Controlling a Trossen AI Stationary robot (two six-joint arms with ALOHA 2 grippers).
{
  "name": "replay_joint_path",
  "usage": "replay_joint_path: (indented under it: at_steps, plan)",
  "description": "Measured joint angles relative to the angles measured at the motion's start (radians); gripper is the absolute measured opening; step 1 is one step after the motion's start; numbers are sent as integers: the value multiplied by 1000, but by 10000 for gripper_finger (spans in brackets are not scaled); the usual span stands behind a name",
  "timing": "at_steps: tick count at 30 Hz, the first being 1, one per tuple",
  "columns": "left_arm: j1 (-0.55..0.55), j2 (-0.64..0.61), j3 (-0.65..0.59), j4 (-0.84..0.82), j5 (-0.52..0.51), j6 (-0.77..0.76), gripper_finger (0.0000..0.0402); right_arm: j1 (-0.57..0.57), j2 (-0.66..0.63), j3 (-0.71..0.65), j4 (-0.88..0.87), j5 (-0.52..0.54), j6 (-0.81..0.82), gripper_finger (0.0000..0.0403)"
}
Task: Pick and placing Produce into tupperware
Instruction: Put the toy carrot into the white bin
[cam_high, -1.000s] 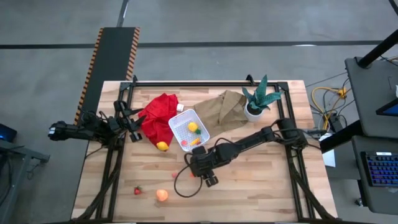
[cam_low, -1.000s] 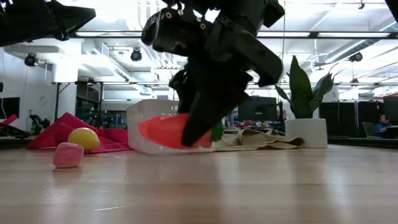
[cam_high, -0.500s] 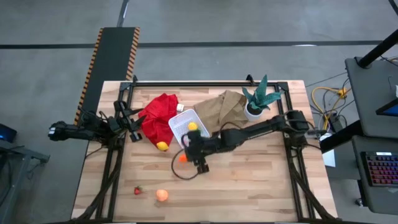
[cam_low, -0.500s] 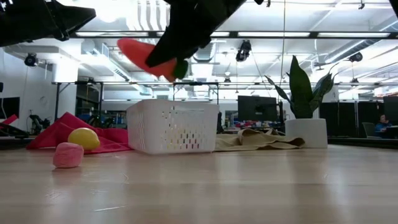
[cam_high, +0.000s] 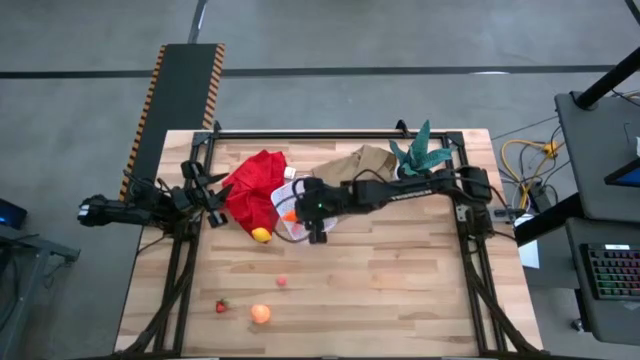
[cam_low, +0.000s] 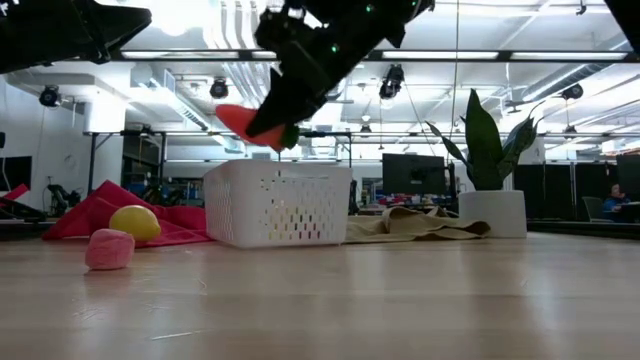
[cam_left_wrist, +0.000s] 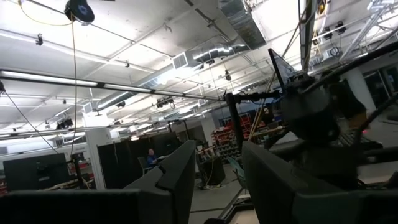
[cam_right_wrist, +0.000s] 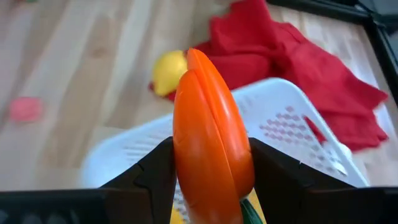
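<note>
My right gripper is shut on the orange carrot and hangs over the white tupperware, which the arm largely hides in the high view. The low view shows the carrot in the air above the tupperware. A yellow lemon lies on the table against the red cloth. A small pink piece, a peach-orange ball and a red berry lie nearer the near edge. My left gripper is open and waits by the table's left edge. My right gripper pinches the carrot between its two fingers, one on each side of the thick end near the green top. The carrot lies along the fingers, with its tip pointing away from the wrist. It is lifted clear and tilted.
A red cloth lies left of the tupperware. A brown cloth and a potted plant stand toward the far right. Bare wood spreads over the table's near half and right side.
My right gripper, shut on the carrot, rose from the table near its middle. It moved toward the far edge and slightly left until it stood over the tupperware. The carrot went from table height to above the rim. The small pink piece still lies on the table.
</note>
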Motion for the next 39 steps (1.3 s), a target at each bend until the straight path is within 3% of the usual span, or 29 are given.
replay_joint_path:
  at_steps: [23, 39]
  plan:
    - [0, 0, 0, -1, 0, 0, 118, -12, 66, -2, -204, -1, 29, 173]
    - [0, 0, 0, 0, 0, 0, 118, -9, 65, 37, -217, -5, 39, 234]
